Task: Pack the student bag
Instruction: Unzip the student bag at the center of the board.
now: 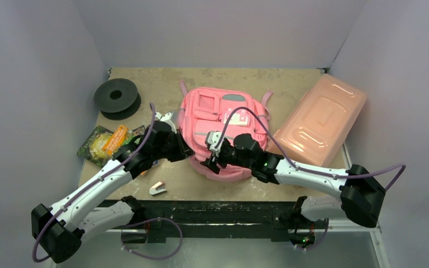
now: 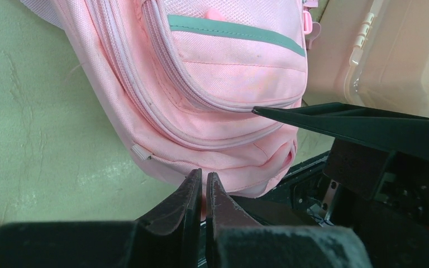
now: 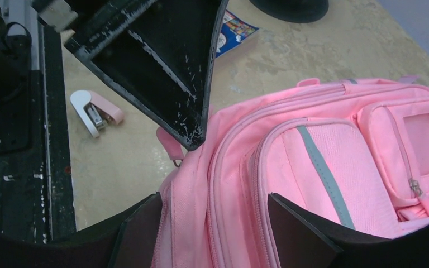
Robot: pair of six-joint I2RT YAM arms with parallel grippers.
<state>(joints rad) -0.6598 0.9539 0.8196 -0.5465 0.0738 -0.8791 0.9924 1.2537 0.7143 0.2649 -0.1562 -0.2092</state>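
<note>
Between the wide-spread fingers of our right claw (image 3: 215, 196) lies the near edge of the student bag (image 1: 198, 125), which rests flat on the table (image 1: 162, 84), pockets up. Just beside it, our left claw (image 2: 204, 187) is pinched tight on the bag's small pink tab (image 3: 170, 146). Nearer to us than the left claw lies a stapler (image 3: 92, 111)

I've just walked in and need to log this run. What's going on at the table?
Two robot arms are working on the pink backpack lying flat mid-table. The left gripper is shut, pinching the bag's near edge, seemingly at a zipper tab. The right gripper is open, its jaws straddling the fabric along that same edge. The stapler, colourful packets and salmon plastic box lie on the table outside the bag.
</note>
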